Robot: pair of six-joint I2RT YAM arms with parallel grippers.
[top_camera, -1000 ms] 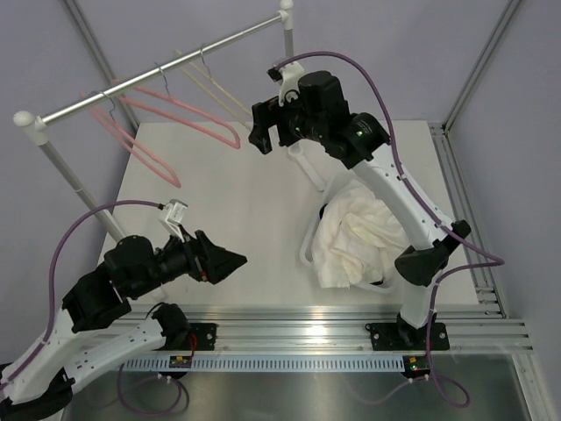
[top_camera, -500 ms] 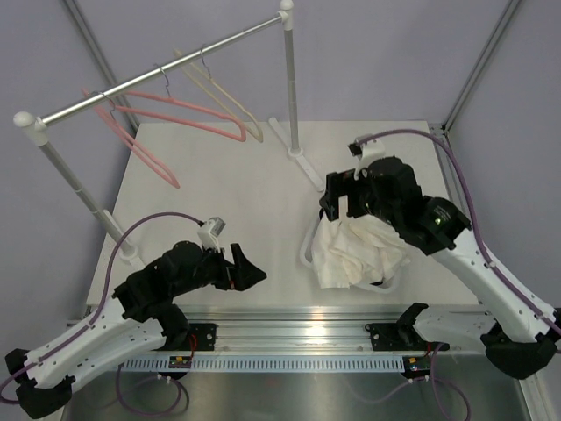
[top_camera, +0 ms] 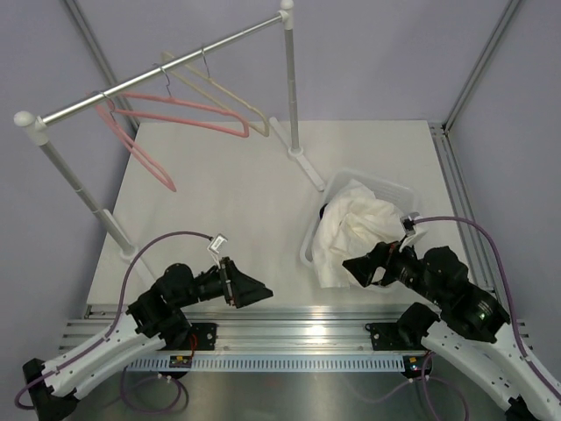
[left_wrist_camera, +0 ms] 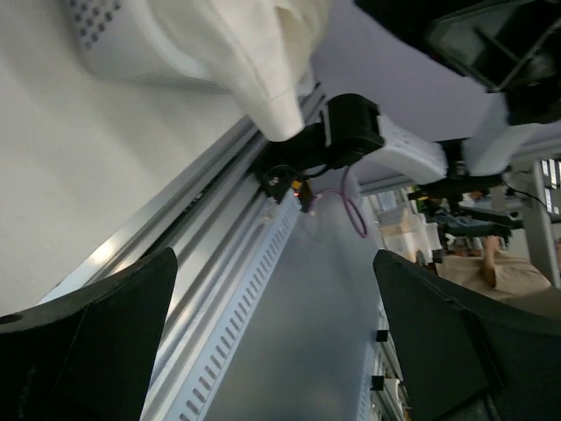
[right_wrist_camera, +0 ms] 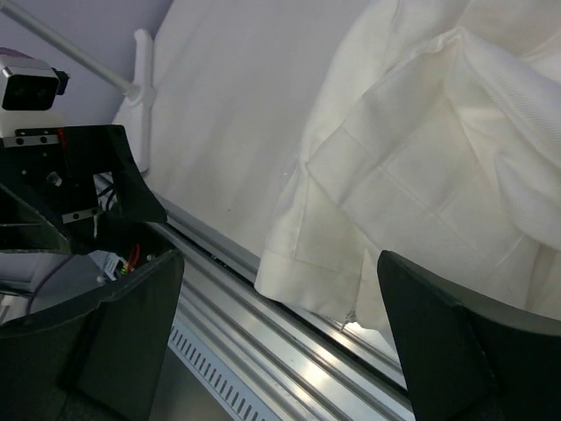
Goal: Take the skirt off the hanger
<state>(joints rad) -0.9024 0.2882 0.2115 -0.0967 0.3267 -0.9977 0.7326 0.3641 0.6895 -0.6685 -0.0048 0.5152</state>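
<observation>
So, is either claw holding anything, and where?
Nothing is held. Both the left gripper and right gripper are open; the skirt lies in the basket.

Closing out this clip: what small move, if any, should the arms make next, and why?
Probably just park both arms. The white skirt lies heaped in the basket, the hangers on the rail hang bare, and the left claw and right claw are open and empty.

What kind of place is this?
Probably a robotics test cell, not a home: left arm and right arm bolted to an aluminium rail, a small clothes rack on a white table.
</observation>
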